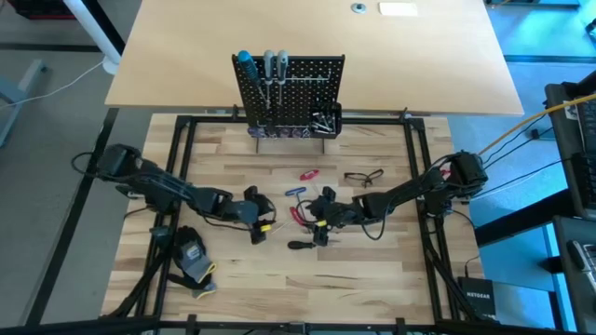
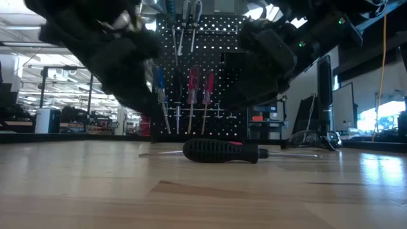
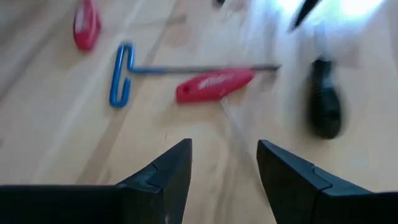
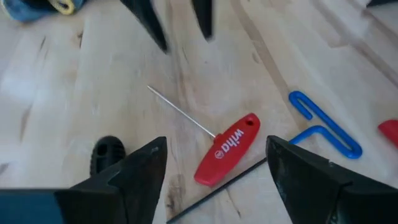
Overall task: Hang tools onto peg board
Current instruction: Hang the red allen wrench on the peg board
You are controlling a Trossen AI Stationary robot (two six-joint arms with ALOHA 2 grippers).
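The black peg board (image 1: 289, 88) stands upright at the far side of the table, with blue- and grey-handled screwdrivers (image 1: 256, 63) hanging on it. On the table in front lie a red-handled screwdriver (image 4: 227, 149), a blue T-shaped key (image 4: 323, 124), a black-handled screwdriver (image 2: 222, 151) and a small red tool (image 1: 307, 174). My left gripper (image 3: 224, 168) is open, left of the red screwdriver and slanting down toward it. My right gripper (image 4: 217, 171) is open just right of that screwdriver, above it and touching nothing.
Clear safety glasses (image 1: 363, 177) lie to the right of the tools. A black-and-yellow glove (image 1: 194, 261) lies near the table's front left. A small black bin (image 1: 326, 121) hangs at the peg board's lower right. Bare wood lies along the near edge.
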